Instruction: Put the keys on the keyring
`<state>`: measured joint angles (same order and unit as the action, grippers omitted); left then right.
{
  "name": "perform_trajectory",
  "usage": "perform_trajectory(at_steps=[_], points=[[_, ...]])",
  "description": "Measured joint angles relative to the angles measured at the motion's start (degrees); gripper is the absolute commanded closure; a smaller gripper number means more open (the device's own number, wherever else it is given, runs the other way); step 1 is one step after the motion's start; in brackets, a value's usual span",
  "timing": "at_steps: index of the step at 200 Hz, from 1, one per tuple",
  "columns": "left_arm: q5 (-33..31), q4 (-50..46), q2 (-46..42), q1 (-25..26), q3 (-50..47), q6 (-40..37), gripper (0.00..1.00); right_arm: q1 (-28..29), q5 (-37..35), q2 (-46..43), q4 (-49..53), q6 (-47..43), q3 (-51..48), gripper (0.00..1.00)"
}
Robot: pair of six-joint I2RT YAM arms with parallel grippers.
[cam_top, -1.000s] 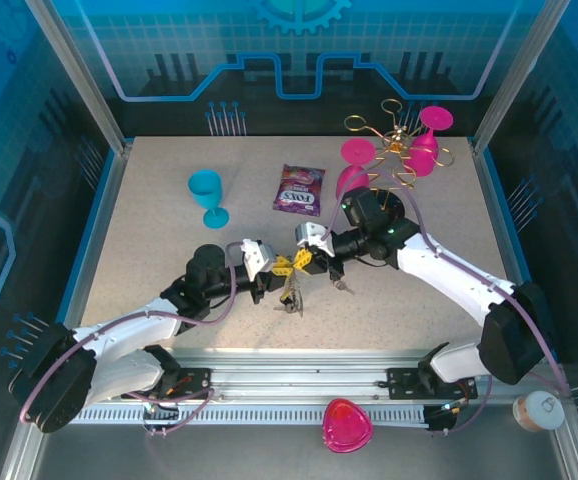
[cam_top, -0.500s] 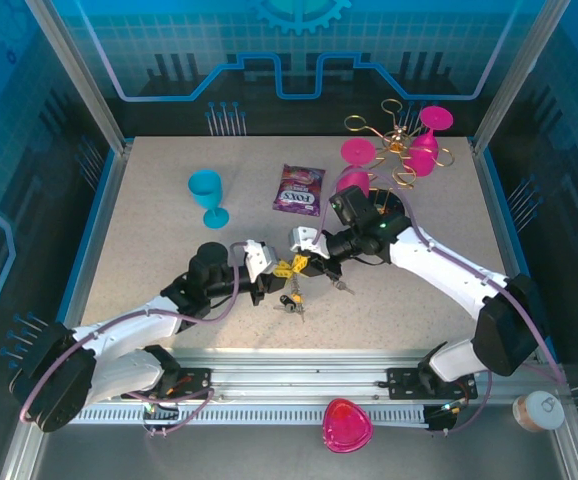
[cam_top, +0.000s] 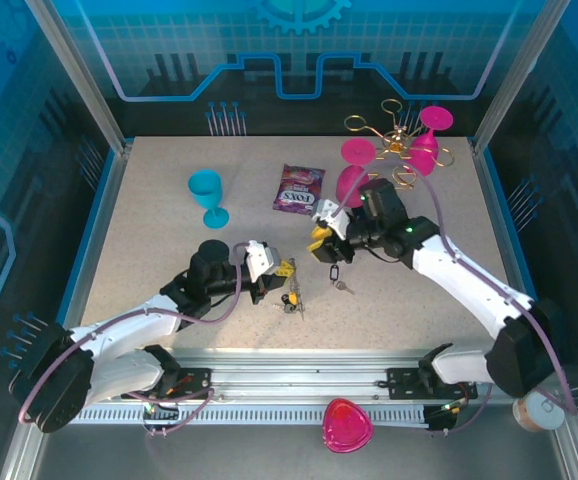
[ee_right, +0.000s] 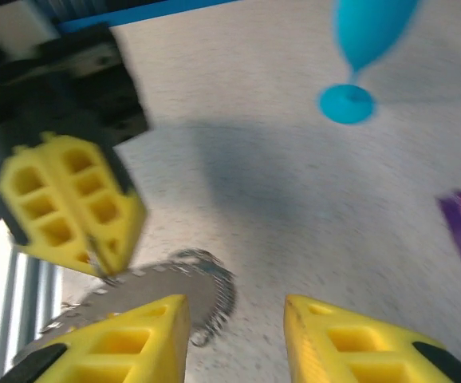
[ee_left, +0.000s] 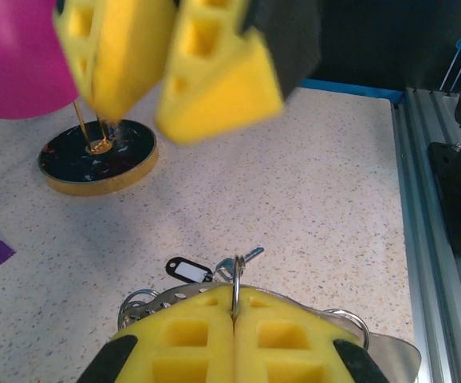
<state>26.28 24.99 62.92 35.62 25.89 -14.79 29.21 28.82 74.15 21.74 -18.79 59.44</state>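
My left gripper (ee_left: 234,309) is shut on the keyring (ee_left: 236,279), a thin metal loop standing edge-on between its yellow pads. In the top view a small bunch of keys (cam_top: 291,299) hangs just below the left gripper (cam_top: 281,270). Another key (ee_left: 244,258) with a black tag (ee_left: 188,270) lies on the table just beyond the ring; in the top view this key (cam_top: 342,286) sits right of the bunch. My right gripper (cam_top: 321,240) hovers open and empty, apart from the ring. A blurred coiled stretch of the keyring (ee_right: 218,291) shows ahead of the right gripper (ee_right: 237,319).
A gold wire goblet rack (cam_top: 399,150) with pink goblets (cam_top: 357,152) stands at the back right on a dark round base (ee_left: 99,158). A blue goblet (cam_top: 207,192) stands at the back left, and a purple candy bag (cam_top: 300,189) lies behind the grippers.
My right gripper has opened, let go at the ring and pulled back up and to the right. The left gripper has closed fully and keeps the keyring well up over the table.
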Motion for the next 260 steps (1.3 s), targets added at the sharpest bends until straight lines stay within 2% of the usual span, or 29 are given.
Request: perform_trajectory(at_steps=[27,60,83,105,135,190,260], points=[[-1.7,-1.3,-0.5,0.0,0.0,-0.4,1.00,0.0,-8.3,-2.9,-0.1,11.9,-1.7,0.71],[-3.8,-3.5,-0.7,0.0,0.9,0.2,1.00,0.0,-16.9,-3.3,4.7,26.1,-2.3,0.72],[-5.0,-5.2,-0.7,0.0,1.8,1.3,1.00,0.1,-19.5,-1.8,9.8,33.1,-2.1,0.73],[-6.1,-5.8,-0.8,0.0,2.0,1.6,1.00,0.5,-20.3,4.0,15.2,38.3,-1.1,0.73],[-7.6,-6.9,-1.2,0.0,2.0,2.5,1.00,1.9,-23.0,11.6,19.7,41.8,-0.5,0.72],[-9.1,-8.3,-2.1,0.0,2.0,2.8,1.00,5.7,-27.6,22.5,23.7,43.1,5.2,0.69],[-9.2,-8.3,-2.2,0.0,2.0,2.8,1.00,7.6,-31.9,29.5,25.3,45.9,9.0,0.66]])
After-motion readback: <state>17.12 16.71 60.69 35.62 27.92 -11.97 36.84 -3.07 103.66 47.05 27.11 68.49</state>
